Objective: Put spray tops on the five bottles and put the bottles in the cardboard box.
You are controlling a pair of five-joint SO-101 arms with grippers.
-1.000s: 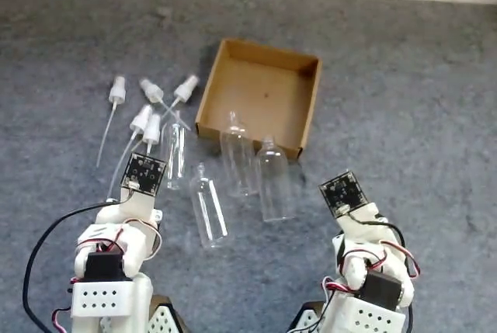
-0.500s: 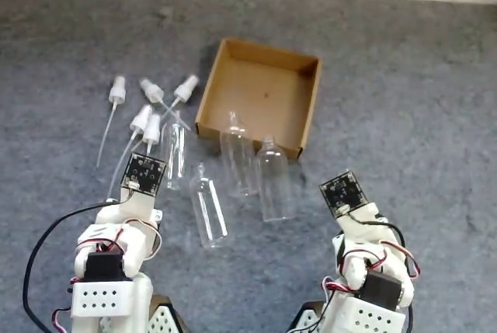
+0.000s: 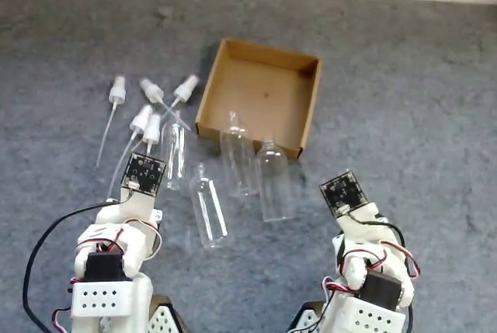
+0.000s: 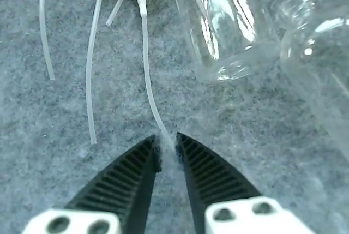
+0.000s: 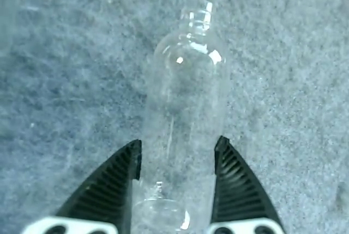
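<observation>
Five spray tops [image 3: 140, 119] lie beside the bottles [image 3: 237, 158] (cardboard box [image 3: 311, 108] beyond); left jaws barely apart, right jaws slightly open.

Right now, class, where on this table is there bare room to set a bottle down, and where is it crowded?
Bare mat lies right of the cardboard box, left of the spray tops, and behind the box. The box floor is bare too. Crowded: from the spray tops to the box's near wall, where the bottles lie side by side.
</observation>
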